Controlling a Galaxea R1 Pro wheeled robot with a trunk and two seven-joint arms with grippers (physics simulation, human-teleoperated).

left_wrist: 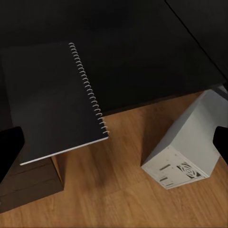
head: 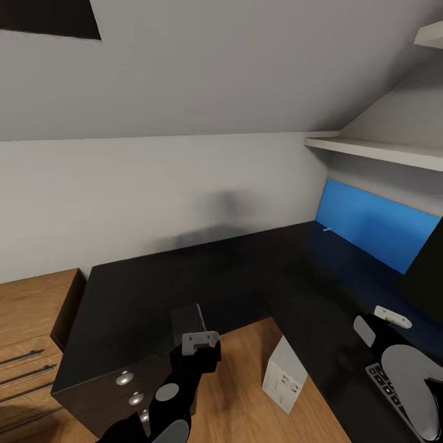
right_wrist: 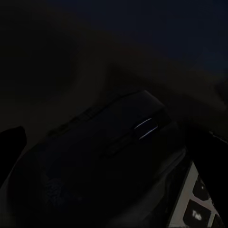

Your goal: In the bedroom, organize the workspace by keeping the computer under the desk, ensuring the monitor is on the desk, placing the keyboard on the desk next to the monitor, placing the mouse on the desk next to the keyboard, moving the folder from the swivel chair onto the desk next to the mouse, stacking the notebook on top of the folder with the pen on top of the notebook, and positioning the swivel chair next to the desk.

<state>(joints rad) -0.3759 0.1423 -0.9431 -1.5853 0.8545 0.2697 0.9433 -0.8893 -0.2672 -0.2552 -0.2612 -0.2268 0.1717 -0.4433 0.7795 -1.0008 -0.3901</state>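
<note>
The left end effector [head: 200, 344], low centre in the head view, was open above the notebook [left_wrist: 57, 99], spiral spine clear of its fingers. The right end effector [head: 384, 326] hovered over the mouse [right_wrist: 104, 161] beside the keyboard [head: 394, 394] on the tabletop [head: 147, 289] at lower right (its grip could not be told).

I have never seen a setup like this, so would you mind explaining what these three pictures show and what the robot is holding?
These are simulator renders from a two-armed wheeled robot. The large picture comes from its head camera, looking down over a black L-shaped desk. The other two come from cameras on each wrist. The left gripper is open and empty above a dark spiral notebook at the desk edge; below it stands the grey-white computer on the wood floor. The right wrist view is very dark: it looks closely at the mouse, with keyboard keys beside it. Whether the right gripper grips the mouse is unclear.
</note>
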